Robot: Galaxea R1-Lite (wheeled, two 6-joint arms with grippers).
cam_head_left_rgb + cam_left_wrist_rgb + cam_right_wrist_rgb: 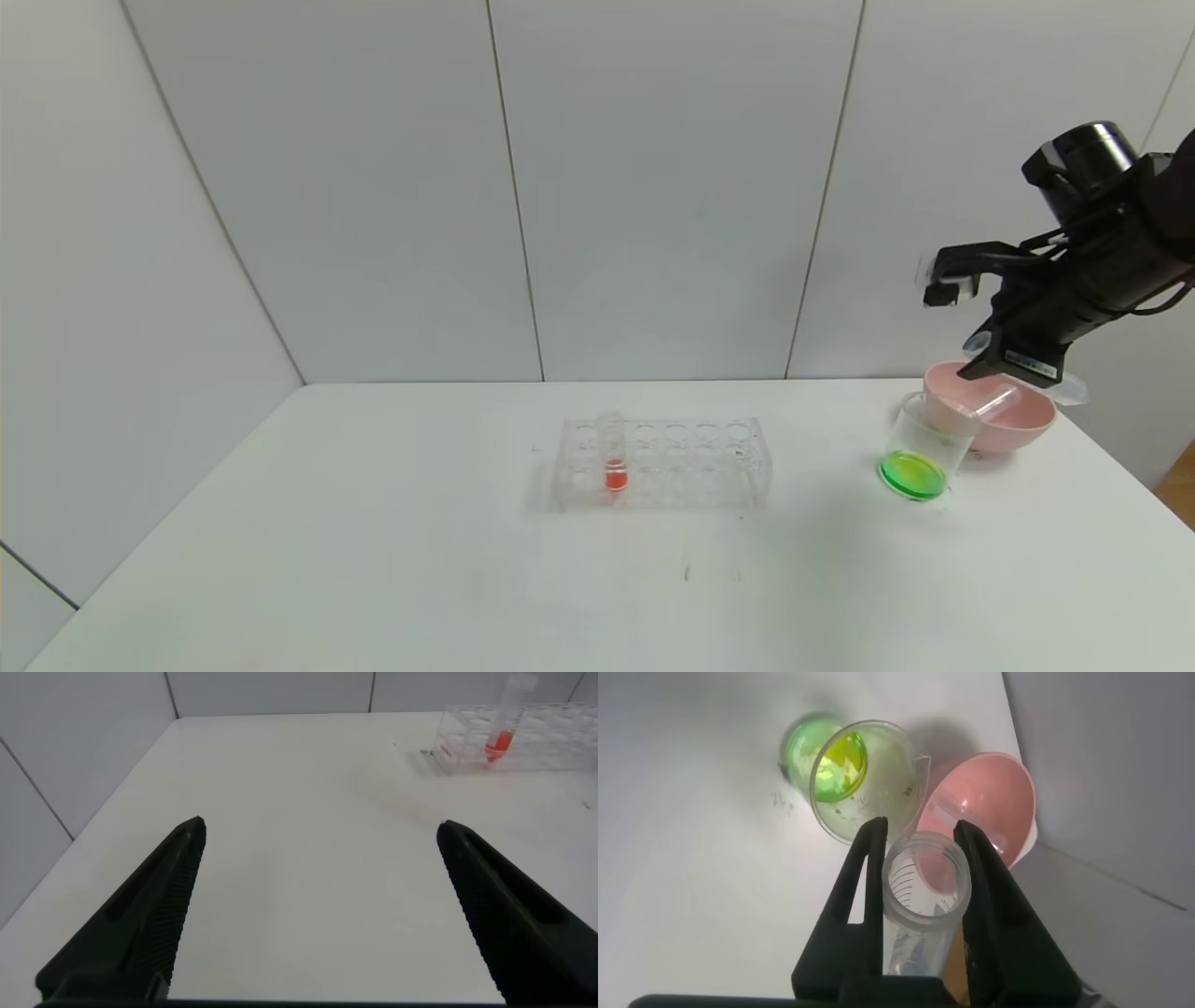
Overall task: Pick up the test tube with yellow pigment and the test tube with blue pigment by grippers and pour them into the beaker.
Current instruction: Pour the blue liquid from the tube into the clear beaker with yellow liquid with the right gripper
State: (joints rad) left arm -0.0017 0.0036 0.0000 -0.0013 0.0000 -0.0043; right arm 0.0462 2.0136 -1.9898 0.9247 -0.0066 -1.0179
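Right wrist view, right gripper [920,873] jaws clamp empty tube [923,896] above beaker [868,779], left gripper [318,915] wide.

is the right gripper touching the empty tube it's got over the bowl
Touching. In the right wrist view both fingers of the right gripper press the sides of the empty tube, no gap showing.

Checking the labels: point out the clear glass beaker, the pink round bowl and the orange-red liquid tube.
Clear glass beaker with green liquid [920,448]: head view, its side wall.
Pink round bowl [1013,427]: head view, its outer wall.
Clear tube with orange-red liquid [614,476]: head view, the liquid at its bottom.
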